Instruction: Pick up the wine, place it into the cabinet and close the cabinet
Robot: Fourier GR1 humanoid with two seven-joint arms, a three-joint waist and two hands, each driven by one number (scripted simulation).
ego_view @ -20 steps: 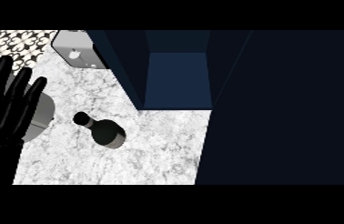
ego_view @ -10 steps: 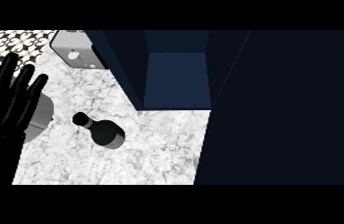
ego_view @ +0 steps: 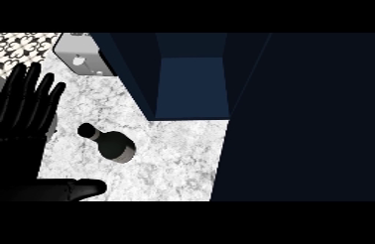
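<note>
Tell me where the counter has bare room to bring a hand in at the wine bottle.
Bare marble lies right of the wine bottle, up to the dark cabinet door, and in front of the open cabinet. Left of the bottle is crowded: the open left hand stands close there, with its thumb below the bottle. The right hand is out of view.

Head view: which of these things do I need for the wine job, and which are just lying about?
For the job:
wine, on the counter
cabinet, open
left hand, open, at left edge

Lying about:
grey box, back left
patterned floor
</note>
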